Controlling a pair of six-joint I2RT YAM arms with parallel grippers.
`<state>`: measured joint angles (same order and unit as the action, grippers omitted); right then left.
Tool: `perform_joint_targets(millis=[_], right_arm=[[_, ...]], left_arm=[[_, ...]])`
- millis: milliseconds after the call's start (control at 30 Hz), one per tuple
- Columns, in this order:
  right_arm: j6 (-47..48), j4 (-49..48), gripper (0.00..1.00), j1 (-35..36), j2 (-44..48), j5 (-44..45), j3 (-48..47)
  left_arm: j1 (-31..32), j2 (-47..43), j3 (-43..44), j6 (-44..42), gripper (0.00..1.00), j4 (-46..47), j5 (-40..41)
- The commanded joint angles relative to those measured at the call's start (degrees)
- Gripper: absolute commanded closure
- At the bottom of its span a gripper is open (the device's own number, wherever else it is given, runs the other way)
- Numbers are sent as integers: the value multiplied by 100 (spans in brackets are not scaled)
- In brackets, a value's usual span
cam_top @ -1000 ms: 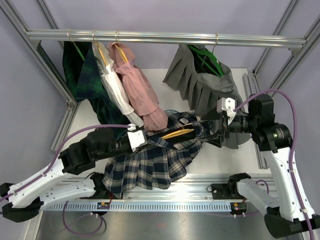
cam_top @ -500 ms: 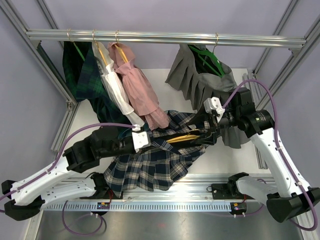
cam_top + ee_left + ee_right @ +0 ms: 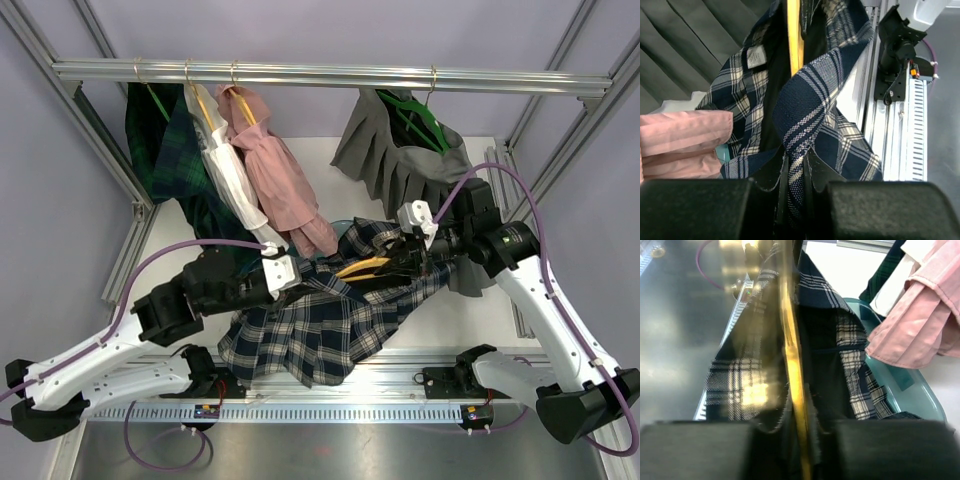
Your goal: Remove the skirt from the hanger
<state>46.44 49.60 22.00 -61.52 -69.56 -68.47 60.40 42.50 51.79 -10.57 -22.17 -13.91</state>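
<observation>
White table (image 3: pixel 455 315) under two inward-bent arms (image 3: pixel 170 305): left gripper (image 3: pixel 290 272) tight on skirt (image 3: pixel 320 335), right gripper (image 3: pixel 402 262) tight on hanger (image 3: pixel 362 266).

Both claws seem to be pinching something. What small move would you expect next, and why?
Probably the left gripper lets go of the plaid skirt while the right gripper steadies the yellow hanger. Each looks clamped on its own piece, and the skirt's waistband is wrapped across the hanger bar, so the left gripper can let go.

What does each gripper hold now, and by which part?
The left gripper pinches a folded strip of the plaid skirt between its fingers. The right gripper is closed on the straight bar of the yellow hanger.
</observation>
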Motion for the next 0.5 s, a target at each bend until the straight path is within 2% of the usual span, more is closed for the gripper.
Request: perform_joint_targets(millis=[0,33,167,200,367,400,467], right_arm=[[514,259,92,68,34,39,-210],[550,269,100,68,69,100,-220],[988,427,100,68,289,547,-237],[1086,558,100,68,342,818,-255],[1674,893,100,68,544,1532,-395],[1745,1006,100,68,588,1707,-422],[2017,1147,100,76,614,1849,-527]], left_arm=[[24,-137,-98,283,100,1505,-24],[24,-137,-177,423,100,1592,81],[24,-277,-275,1029,75,1716,661],[24,-330,-283,1283,54,1734,792],[24,-690,-126,2750,8,1524,1829],[24,-673,-64,3031,2,1332,2039],[24,-534,137,3472,1,1172,2016]])
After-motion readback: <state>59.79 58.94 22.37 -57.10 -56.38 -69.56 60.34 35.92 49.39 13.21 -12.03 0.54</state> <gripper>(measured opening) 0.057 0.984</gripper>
